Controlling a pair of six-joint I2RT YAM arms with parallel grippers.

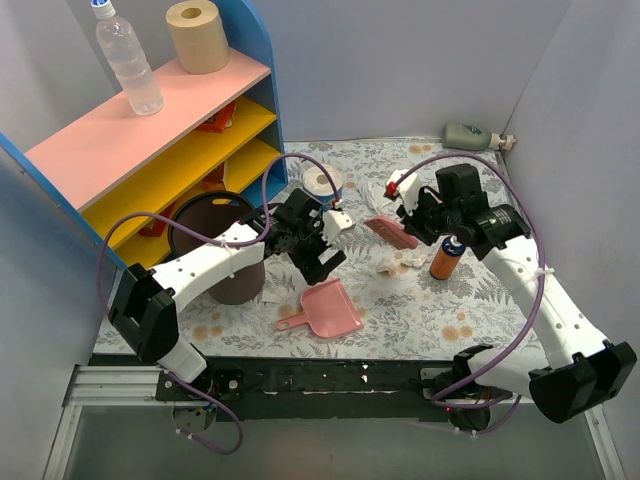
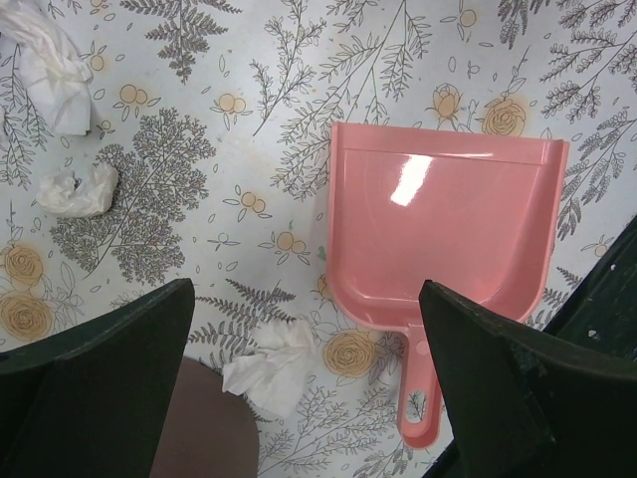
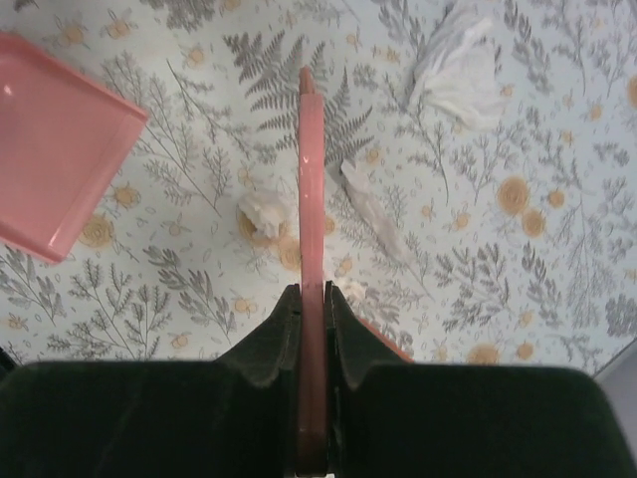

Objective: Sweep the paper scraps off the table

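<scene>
1. The left gripper (image 2: 307, 291) is hanging over the table (image 1: 430, 320) with its jaws spread wide and nothing between them.
2. Right under it, the pink dustpan (image 2: 448, 224) is lying flat on the cloth at the near middle of the table. Its handle is pointing toward the near left.
3. The right gripper (image 3: 312, 296) is reaching in from the right. Its jaws are drawn narrow and are clamping the pink brush (image 1: 392, 232), which is sticking out toward the left over the middle of the table.
4. The paper scraps (image 1: 392, 266) are lying loose on the cloth at the middle of the table, just on the near side of the brush. They are sitting between the dustpan and the orange bottle (image 1: 447, 258).
5. In the right wrist view, scraps are lying just beside the brush on both sides, and a larger one is lying well apart from it.
6. In the left wrist view, one scrap is lying just beside the dustpan's handle, and none are lying inside the pan.
7. The brown bin (image 1: 225, 255) is standing on the left beside the shelf (image 1: 150, 140).
</scene>
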